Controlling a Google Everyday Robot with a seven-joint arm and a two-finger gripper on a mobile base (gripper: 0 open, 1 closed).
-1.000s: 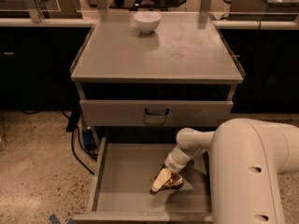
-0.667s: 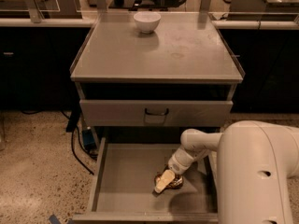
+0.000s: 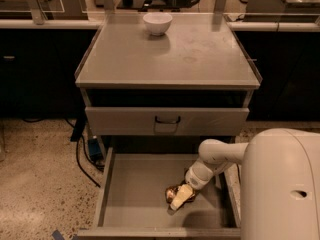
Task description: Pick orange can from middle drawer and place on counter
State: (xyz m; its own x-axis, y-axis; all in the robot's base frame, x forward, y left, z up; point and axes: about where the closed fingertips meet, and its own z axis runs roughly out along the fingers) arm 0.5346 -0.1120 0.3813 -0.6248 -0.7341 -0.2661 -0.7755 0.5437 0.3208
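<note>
Orange can (image 3: 172, 191) on floor of middle drawer (image 3: 135, 194), open below counter (image 3: 170, 59) front edge, right of centre, nearer front-right corner than front-left. Looks tipped; long axis hard to read. Gripper (image 3: 180, 199) touching it, reaching in from right, can showing at its left side. Clamped or loose: loose. Next move probably needs closing on can, straight lift, then carry up past front edge. White bowl (image 3: 157, 23) near back edge, well apart.

The gripper (image 3: 181, 197), down in the drawer (image 3: 135, 184), covers most of the can (image 3: 171, 191). The robot's body (image 3: 282, 184), cut off at right and bottom, hides the drawer's near right corner.
</note>
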